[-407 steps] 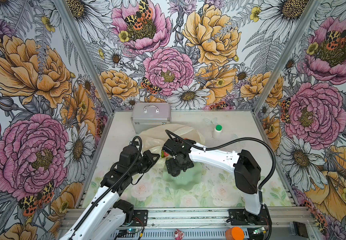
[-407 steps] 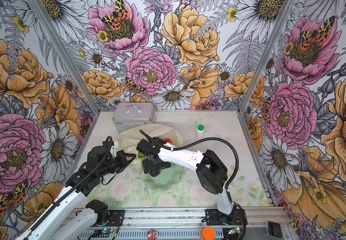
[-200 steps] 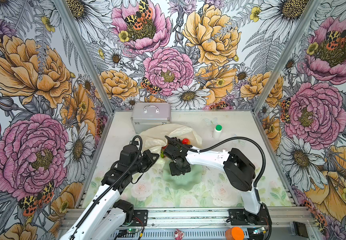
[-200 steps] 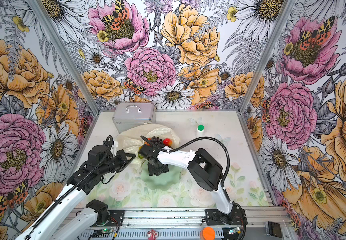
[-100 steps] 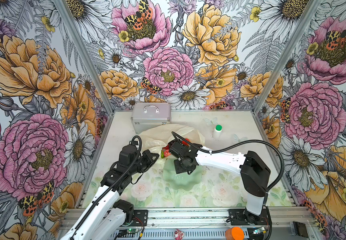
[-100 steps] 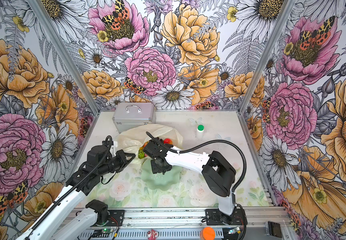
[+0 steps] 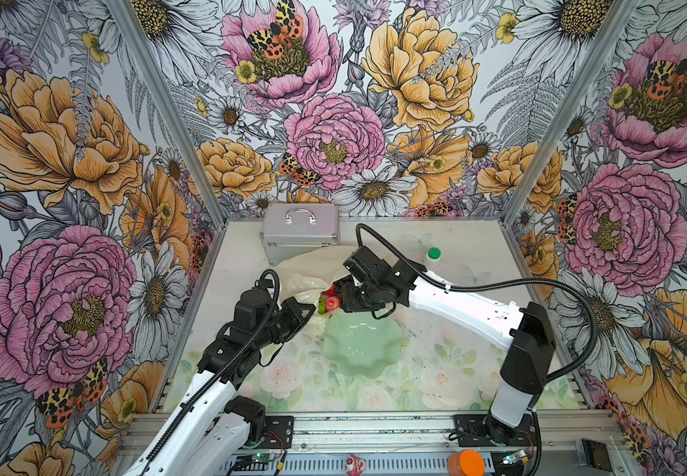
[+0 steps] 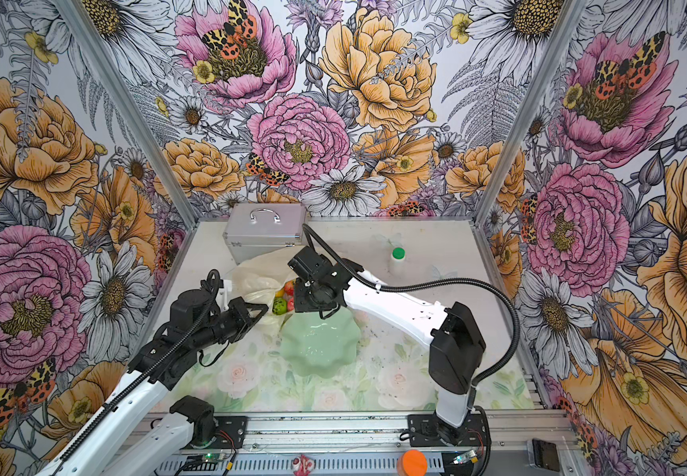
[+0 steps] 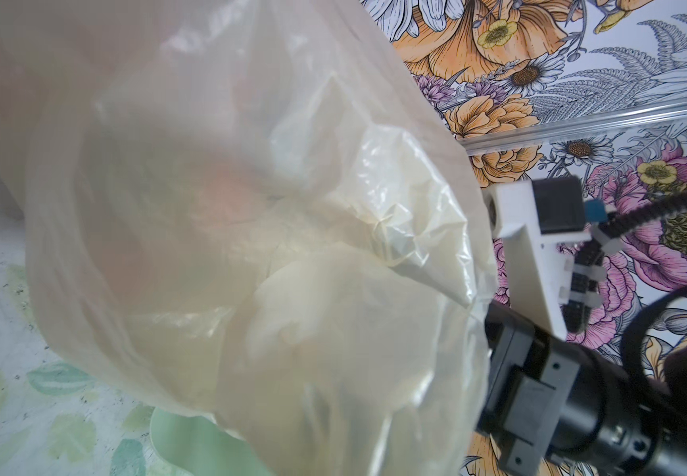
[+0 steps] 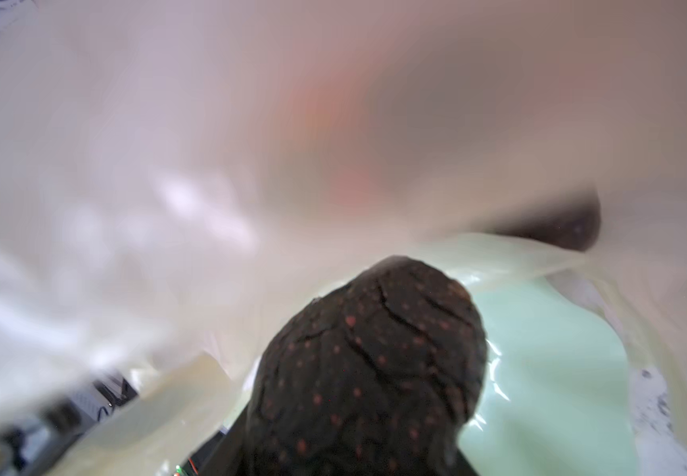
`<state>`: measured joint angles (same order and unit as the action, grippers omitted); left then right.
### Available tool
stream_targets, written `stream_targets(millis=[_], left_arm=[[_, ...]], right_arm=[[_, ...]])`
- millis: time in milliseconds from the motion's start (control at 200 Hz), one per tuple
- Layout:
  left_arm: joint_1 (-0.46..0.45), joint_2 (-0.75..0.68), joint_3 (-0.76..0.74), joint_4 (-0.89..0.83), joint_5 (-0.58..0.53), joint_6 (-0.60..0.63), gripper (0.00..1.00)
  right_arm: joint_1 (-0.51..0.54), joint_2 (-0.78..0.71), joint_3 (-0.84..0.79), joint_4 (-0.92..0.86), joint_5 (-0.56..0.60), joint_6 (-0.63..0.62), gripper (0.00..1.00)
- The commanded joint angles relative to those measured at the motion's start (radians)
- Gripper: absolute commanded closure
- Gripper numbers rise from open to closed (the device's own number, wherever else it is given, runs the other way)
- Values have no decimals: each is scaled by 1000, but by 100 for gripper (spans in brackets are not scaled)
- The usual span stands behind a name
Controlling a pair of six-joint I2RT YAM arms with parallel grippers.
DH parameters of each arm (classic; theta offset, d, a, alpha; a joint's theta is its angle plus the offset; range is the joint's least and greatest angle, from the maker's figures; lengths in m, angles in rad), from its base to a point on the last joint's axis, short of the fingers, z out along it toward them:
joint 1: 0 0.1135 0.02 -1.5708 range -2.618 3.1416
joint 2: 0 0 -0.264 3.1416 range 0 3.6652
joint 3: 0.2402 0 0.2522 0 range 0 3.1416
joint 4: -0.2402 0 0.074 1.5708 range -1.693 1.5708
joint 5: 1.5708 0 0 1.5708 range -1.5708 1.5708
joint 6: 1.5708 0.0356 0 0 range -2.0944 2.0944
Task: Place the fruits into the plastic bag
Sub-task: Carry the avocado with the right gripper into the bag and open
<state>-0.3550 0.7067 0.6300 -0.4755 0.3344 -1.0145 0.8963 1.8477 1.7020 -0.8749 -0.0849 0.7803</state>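
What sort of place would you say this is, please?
Most likely a robot manipulation test cell: floral-printed wall panels in metal framing box in a small tabletop, the left arm and right arm are mounted on a front rail, and a plastic bag and green bowl lie as props.

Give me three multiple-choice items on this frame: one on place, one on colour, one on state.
1. Where does the silver case stand?
A. at the back wall, behind the plastic bag
B. front right corner
C. dead centre

2. What colour is the small bottle's cap?
A. red
B. green
C. blue

3. How is the left tool?
A. wide open
B. shut on the plastic bag's edge
C. out of view

Key:
1 A, both top views show the case against the back wall with the bag in front of it.
2 B, the cap shows green.
3 B, its jaws pinch the bag's rim, holding the mouth up.
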Motion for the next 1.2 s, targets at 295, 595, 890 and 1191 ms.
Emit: stream_targets(millis=[295,595,890,1191], left_arm=[[2,-19,19,-20,7,-7,100],[3,-12,7,-21,5,-7,100],[4,-20,4,-21,3,-10,100],[3,-50,-15,-21,-7,-27,100]], right_arm=[[-38,260,309,20,-108,-75,44],[-40,229,289,20,-107,-88,30],[-41,203,270,21,-99,-93,28],[-41,154,272,20,-97,-100,28]])
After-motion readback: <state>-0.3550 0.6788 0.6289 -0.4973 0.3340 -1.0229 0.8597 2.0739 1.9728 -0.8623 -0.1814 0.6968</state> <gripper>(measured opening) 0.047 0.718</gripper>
